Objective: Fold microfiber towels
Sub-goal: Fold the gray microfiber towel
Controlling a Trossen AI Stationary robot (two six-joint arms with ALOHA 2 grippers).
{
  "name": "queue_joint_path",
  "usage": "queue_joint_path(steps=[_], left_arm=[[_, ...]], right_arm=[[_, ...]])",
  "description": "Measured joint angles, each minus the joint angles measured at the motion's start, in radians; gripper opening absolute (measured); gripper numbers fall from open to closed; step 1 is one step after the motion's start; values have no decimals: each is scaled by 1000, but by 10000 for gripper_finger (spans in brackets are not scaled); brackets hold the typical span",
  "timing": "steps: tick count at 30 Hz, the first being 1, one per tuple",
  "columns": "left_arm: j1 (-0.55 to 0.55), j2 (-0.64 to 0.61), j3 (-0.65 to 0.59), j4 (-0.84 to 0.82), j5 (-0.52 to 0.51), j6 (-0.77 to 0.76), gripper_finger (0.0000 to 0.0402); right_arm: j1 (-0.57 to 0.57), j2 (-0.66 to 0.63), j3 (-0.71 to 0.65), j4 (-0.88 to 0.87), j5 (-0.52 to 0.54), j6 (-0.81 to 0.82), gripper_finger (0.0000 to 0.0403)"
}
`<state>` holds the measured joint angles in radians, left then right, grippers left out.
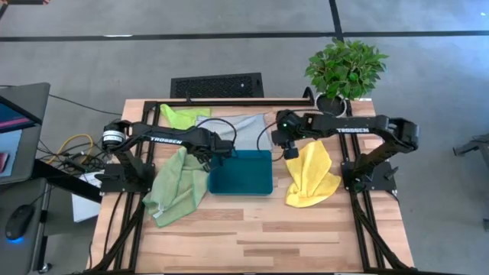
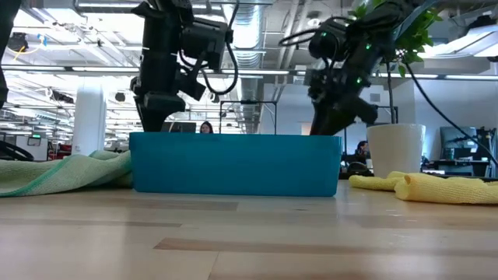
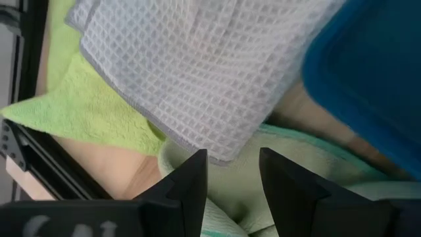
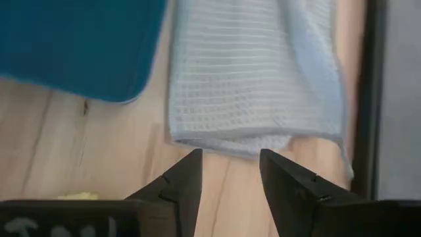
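Observation:
A light grey waffle towel (image 1: 246,126) lies flat at the table's far side, behind the teal tray (image 1: 256,187). A lime green towel (image 1: 183,115) lies partly under its left end. A pale sage green towel (image 1: 177,187) lies crumpled left of the tray, and a yellow towel (image 1: 312,177) lies crumpled right of it. My left gripper (image 1: 216,153) is open, just above the grey towel's near left corner (image 3: 223,148) and the sage towel (image 3: 230,197). My right gripper (image 1: 289,149) is open, just short of the grey towel's right edge (image 4: 253,141).
A potted plant (image 1: 345,72) in a white pot (image 2: 395,152) stands at the far right corner. A black frame rail (image 1: 229,99) runs along the far edge. Bare wood (image 1: 267,237) spans the table's near half.

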<state>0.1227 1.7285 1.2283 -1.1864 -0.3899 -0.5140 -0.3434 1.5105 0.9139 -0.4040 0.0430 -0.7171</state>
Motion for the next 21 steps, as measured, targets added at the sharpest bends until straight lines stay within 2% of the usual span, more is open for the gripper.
queue_joint_path(steps=[4, 14, 21], left_arm=[[-9, -18, 0, -3, -1, -7, 132], [-10, -77, 0, -7, -9, -67, 132], [-10, -93, 0, -8, -17, -85, 132]], right_arm=[[17, 74, 0, 0, 7, -74, 177], [16, 163, 0, 68, 2, -88, 177], [16, 164, 0, 96, -98, -87, 176]])
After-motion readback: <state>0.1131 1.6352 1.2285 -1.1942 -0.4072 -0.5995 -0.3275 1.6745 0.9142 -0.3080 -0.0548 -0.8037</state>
